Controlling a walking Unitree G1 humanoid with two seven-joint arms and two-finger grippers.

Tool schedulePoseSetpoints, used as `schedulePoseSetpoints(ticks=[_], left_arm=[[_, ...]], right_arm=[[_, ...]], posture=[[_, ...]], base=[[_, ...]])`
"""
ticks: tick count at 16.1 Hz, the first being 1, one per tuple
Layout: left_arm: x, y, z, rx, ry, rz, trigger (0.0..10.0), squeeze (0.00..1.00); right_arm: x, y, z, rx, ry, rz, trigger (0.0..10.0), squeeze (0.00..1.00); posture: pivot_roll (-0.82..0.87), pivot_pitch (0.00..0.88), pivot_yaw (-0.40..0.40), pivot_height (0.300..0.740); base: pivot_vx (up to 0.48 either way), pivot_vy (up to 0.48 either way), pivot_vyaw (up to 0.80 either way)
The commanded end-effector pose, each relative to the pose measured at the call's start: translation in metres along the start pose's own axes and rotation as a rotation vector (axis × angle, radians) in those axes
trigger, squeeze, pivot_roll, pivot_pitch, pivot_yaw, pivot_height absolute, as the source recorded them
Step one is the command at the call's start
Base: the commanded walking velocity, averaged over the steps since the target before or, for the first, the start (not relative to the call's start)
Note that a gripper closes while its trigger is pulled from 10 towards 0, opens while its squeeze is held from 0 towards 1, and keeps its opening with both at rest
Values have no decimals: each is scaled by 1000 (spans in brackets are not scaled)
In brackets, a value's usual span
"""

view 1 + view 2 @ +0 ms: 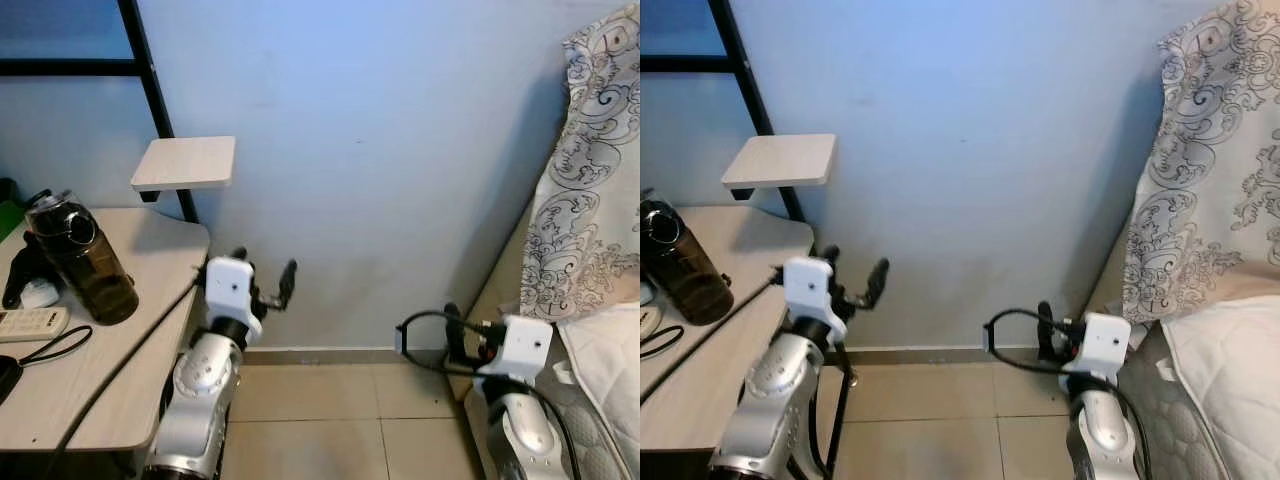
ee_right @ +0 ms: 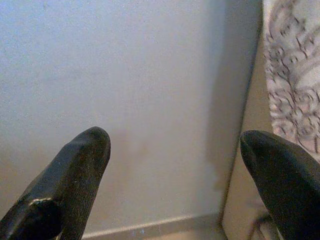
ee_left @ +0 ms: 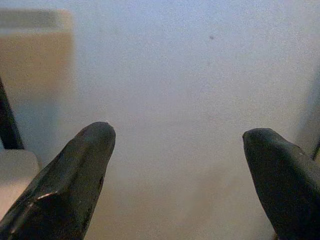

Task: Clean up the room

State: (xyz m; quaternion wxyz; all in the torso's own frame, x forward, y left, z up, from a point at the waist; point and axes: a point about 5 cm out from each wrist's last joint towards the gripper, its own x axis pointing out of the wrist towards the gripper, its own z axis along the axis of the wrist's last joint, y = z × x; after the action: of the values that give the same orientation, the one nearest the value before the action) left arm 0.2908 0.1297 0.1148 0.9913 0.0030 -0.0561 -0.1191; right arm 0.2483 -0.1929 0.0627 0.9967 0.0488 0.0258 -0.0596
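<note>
A dark brown bottle (image 1: 80,260) with a black lid stands on the beige table (image 1: 130,380) at my left. Beside it lie a white remote (image 1: 30,322), a small white item (image 1: 38,293) and a black cord (image 1: 55,347). My left gripper (image 1: 265,265) is raised off the table's right edge, facing the blue wall, open with nothing between its fingers (image 3: 85,165). My right gripper (image 2: 175,135) is held low by the bed's corner, also open and empty, pointing at the wall.
A small white shelf (image 1: 187,162) juts from a black frame post (image 1: 155,90) above the table. A bed with a patterned blanket (image 1: 590,170) and white bedding (image 1: 610,360) stands at the right. Beige floor tiles (image 1: 330,420) lie between table and bed.
</note>
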Motion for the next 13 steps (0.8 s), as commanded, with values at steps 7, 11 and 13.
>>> schedulePoseSetpoints(ticks=[7, 11, 13], left_arm=[[2, 1, -15, 174, 64, -12, 10000, 702], [9, -11, -18, 48, 72, -85, 10000, 0], [12, -17, -16, 36, 63, -148, 10000, 0]], right_arm=[[5, 6, 1, -108, -4, 62, 10000, 0], [11, 11, 1, -119, 16, 84, 10000, 0], [11, 9, 1, -138, 20, 68, 10000, 0]], posture=[[226, 0, 0, 740], [206, 0, 11, 735], [201, 0, 11, 735]], base=[[0, 0, 0], [66, -454, -400], [0, 0, -509]])
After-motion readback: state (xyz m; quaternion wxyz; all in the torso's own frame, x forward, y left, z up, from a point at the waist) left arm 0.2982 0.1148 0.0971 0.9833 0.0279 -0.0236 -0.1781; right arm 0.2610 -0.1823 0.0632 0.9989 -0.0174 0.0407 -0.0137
